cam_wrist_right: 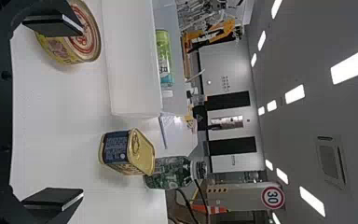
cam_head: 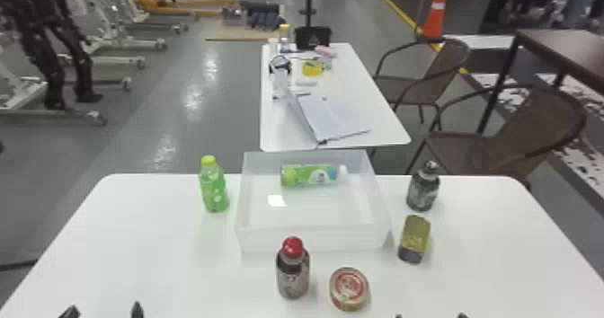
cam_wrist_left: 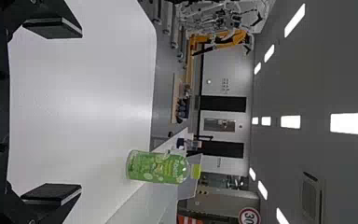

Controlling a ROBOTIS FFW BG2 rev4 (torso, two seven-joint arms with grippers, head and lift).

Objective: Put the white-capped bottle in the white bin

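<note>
I can read one number in both my wrist views: 30, in black, inside the red ring of a white round sign point(cam_wrist_right: 272, 198) beyond the counter point(cam_wrist_right: 58, 121). The dark bottle point(cam_wrist_right: 168, 172) has big pale lettering, the rectangular tin point(cam_wrist_right: 115, 148) small white print on a navy panel, and the round tin point(cam_wrist_right: 86, 36) red print on its lid. The yellow-capped bottle point(cam_wrist_left: 156, 167) and the white-capped bottle point(cam_head: 310, 176) have printed labels too blurred for me to make out.
</note>
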